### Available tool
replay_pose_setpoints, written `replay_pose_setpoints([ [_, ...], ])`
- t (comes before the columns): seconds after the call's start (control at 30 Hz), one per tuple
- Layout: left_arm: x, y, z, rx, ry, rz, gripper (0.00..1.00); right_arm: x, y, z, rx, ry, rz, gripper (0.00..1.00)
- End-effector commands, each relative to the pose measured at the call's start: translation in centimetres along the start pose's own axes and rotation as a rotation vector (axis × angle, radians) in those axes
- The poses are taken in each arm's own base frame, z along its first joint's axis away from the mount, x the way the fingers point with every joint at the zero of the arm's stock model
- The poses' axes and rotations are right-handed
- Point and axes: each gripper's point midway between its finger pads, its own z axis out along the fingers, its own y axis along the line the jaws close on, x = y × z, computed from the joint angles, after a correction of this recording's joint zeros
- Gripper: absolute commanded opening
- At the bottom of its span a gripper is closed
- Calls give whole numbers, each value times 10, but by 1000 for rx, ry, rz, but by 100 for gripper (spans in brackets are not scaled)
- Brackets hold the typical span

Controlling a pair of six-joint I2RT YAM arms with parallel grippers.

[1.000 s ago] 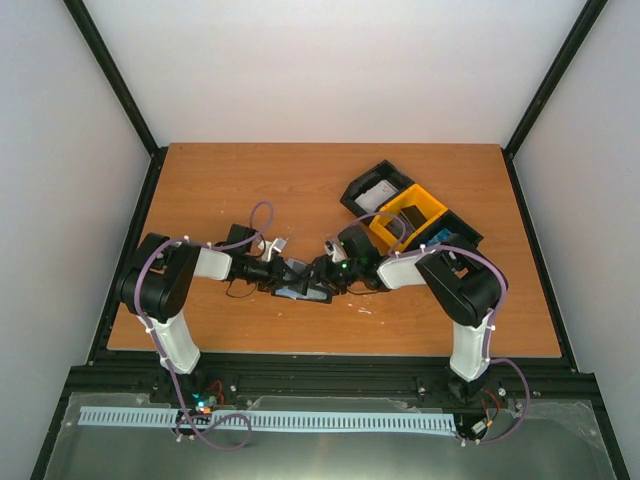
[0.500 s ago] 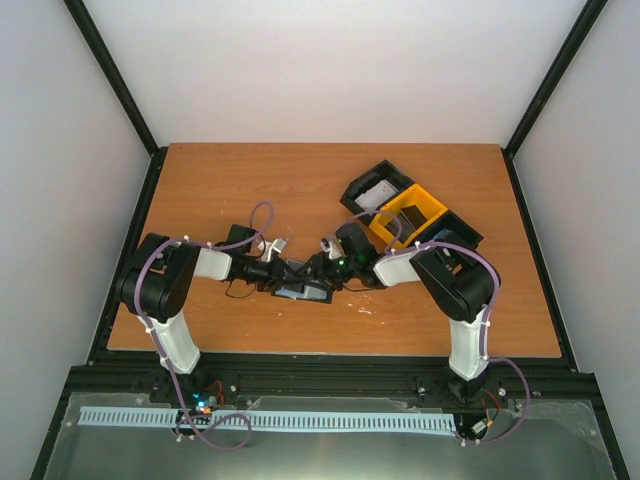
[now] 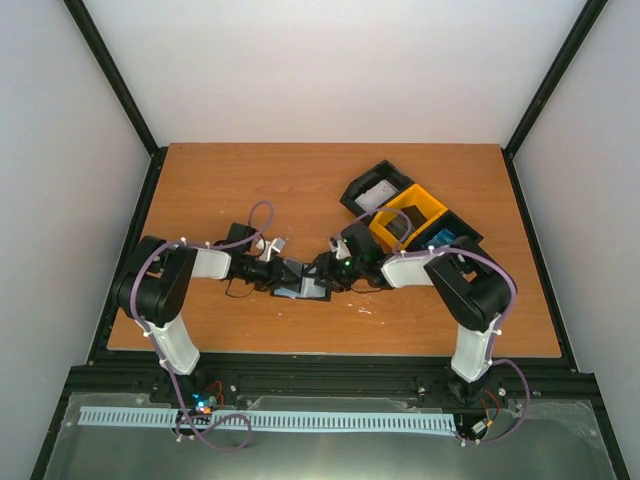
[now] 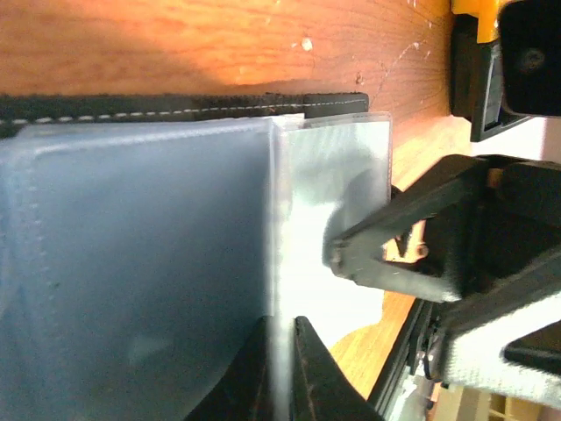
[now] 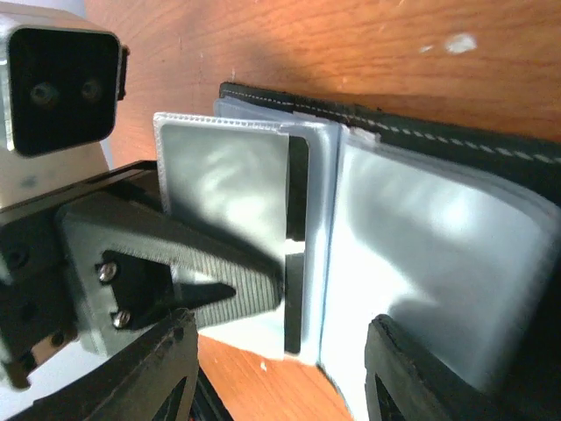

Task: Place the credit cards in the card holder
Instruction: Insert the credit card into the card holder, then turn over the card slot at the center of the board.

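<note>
card holder: the card holder (image 3: 300, 290) lies open on the table (image 3: 250, 190), near its front middle, between the two gripper tips.
credit cards: a bright blue card (image 3: 448, 237) lies in the nearest compartment of the black-and-yellow tray (image 3: 415, 197). A grey-white card (image 3: 378, 192) lies in the farthest one. Both are well apart from the holder.
left gripper: the left gripper (image 4: 280, 333) has its jaws together, pinching the edge of one clear sleeve leaf and holding it up from the rest.
right gripper: the right gripper (image 5: 280, 329) has its jaws standing wide apart, one on each side of the sleeve block's near edge.
top view only: it shows both arms reaching inward to meet over the holder, and the tray behind the right arm. The sleeves are only a pale patch here.
left wrist only: the clear plastic sleeves (image 4: 140, 263) fill the view. The holder's black stitched border (image 4: 175, 107) runs along their top. One dark fingertip of the right gripper rests against the rightmost sleeve.
right wrist only: a ribbed finger of the left gripper lies flat across a raised sleeve, with a dark slot beside it. The left arm's grey camera box (image 5: 61, 83) is at the upper left.
sleeve contents: the plastic is glossy and blurred, so I cannot tell whether a card sits inside.
writing: the light markings on the blue card are too small to read.
</note>
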Motion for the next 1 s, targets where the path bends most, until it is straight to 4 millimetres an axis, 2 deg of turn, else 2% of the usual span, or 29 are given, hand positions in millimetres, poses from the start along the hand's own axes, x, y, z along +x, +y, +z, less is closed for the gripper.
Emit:
replay_pose_setpoints([
  [0.0,-15,-13,-7,-13,-34,64,10,-6,-7,-28,96,-93,-43,52],
  [0.13,-15,-29,-9,44,-14,101,32,-11,-5,-48,135,-155,-65,52],
  [0.23,-15,-30,-8,49,11,114,37,-15,-1,-63,158,-201,-84,53],
  [0.37,-16,-40,-8,91,29,127,38,-21,4,-80,172,-241,-104,53],
  [0.5,-11,-58,-8,168,58,152,41,-24,0,-92,188,-263,-99,53],
  [0.7,2,-67,10,199,130,171,41,-27,-4,-104,208,-284,-91,53],
  [0.97,5,-70,29,202,172,173,42,-26,-7,-108,220,-276,-103,53],
])
